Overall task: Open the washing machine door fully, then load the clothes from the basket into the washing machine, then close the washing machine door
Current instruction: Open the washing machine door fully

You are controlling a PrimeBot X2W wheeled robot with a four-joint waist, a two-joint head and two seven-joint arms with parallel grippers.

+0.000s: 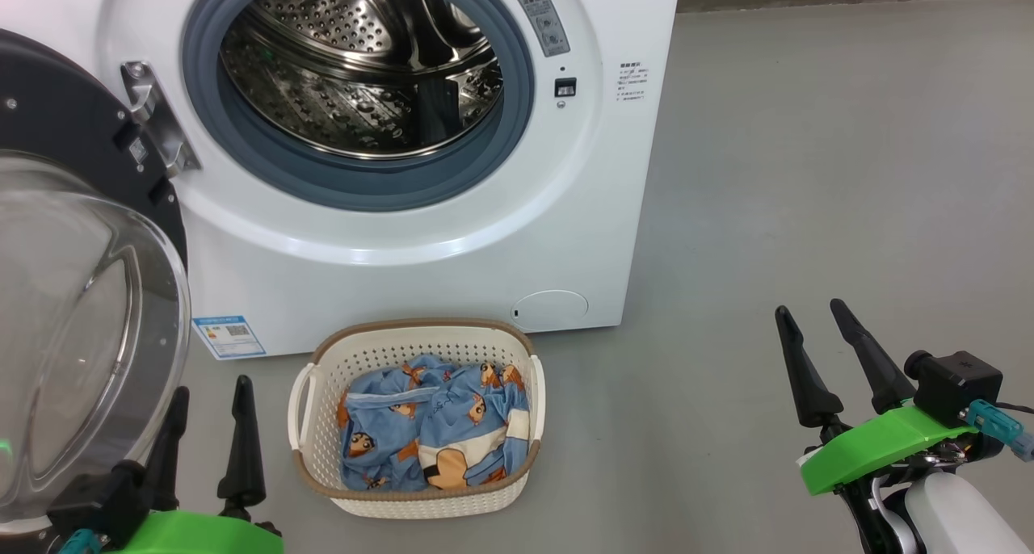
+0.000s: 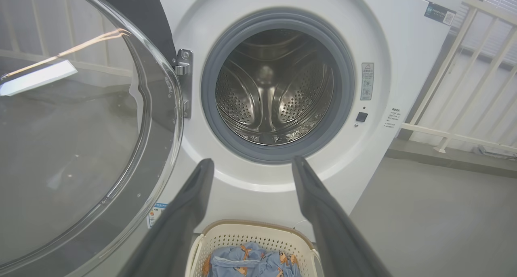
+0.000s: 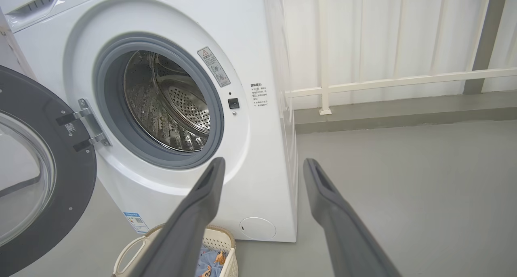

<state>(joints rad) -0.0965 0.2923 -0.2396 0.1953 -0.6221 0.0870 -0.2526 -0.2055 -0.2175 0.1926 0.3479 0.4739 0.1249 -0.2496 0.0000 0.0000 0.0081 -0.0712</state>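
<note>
Grey floor (image 1: 767,174) carries the basket (image 1: 420,328) of clothes (image 1: 436,433), just in front of the washing machine (image 1: 404,279), whose door (image 1: 73,118) is open at the left. The basket lies ahead and right of the left tool (image 1: 210,388), which is the nearer one. The right tool (image 1: 810,310) is well apart. Both are wide and empty. The writing on the blue label (image 1: 229,336) is too small to read

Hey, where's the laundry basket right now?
In the head view, the basket sits on the floor at bottom centre, in front of the washing machine, below its open drum.
</note>
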